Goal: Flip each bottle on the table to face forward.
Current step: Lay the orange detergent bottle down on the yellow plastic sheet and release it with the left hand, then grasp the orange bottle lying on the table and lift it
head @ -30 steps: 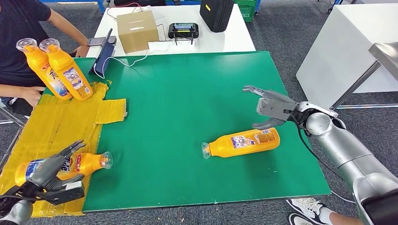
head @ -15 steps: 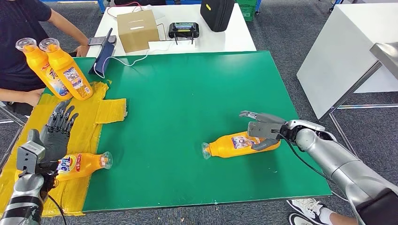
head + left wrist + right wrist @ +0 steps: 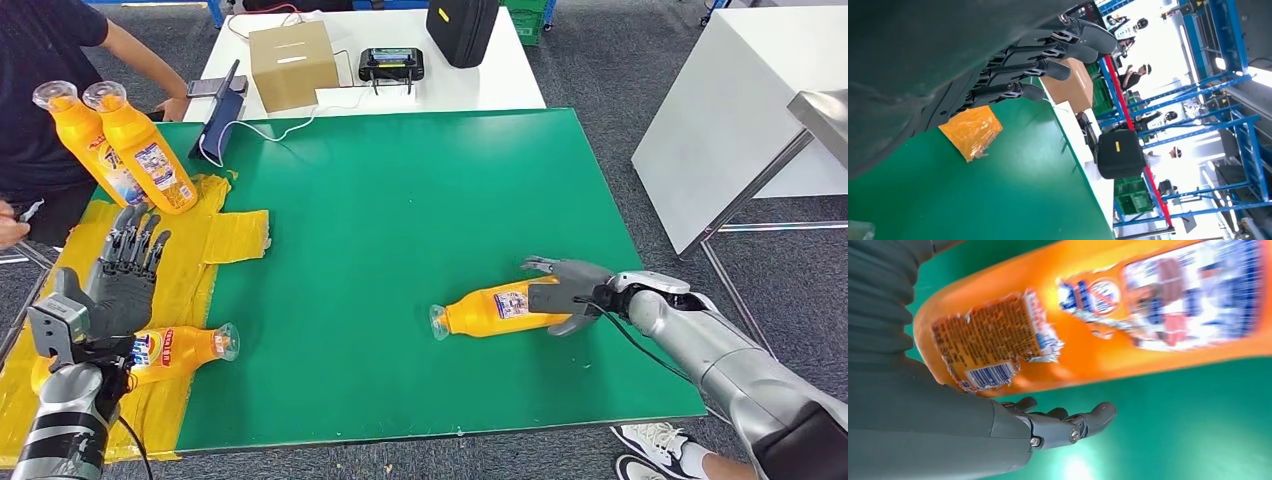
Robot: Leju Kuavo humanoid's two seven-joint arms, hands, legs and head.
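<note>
Green matting is covering the table, with a yellow sheet lying along its left side. On the right, the right hand is reaching over the base end of an orange bottle that is lying on its side, cap pointing left; the fingers are curving over the far side and the thumb is sitting at the near side, but whether they are actually gripping it cannot be told. On the other side, the left hand is hovering with fingers straight and spread, holding nothing, well above a second lying bottle on the yellow sheet. Further back, two upright bottles are standing together, tilted. Beyond them, a person is sitting at the corner.
</note>
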